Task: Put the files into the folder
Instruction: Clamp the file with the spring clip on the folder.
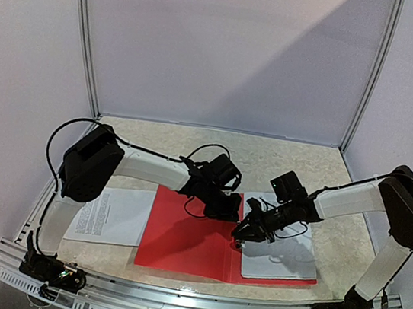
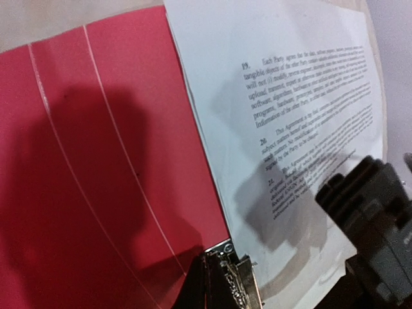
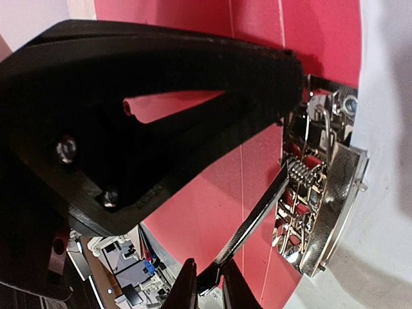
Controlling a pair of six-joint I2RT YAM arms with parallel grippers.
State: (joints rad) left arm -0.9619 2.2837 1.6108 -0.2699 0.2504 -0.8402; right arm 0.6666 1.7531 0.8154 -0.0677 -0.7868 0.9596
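Your left gripper point(image 1: 224, 207) is closed tight at the folder's point(image 1: 179, 243) clip. Your right gripper point(image 1: 243, 235) is slightly open, at the folder's clip point(image 3: 322, 193). One file point(image 1: 284, 261) lies inside the folder, another file point(image 1: 113, 214) just left of it.

A speckled beige tabletop point(image 1: 193, 141) fills the middle. Pale walls point(image 1: 229, 50) rise at the top, and a metal rail point(image 1: 193, 306) crosses the bottom.

The speckled table point(image 1: 268, 155) bears the open red folder point(image 1: 186, 244), a printed sheet point(image 1: 109, 214) just beside it.
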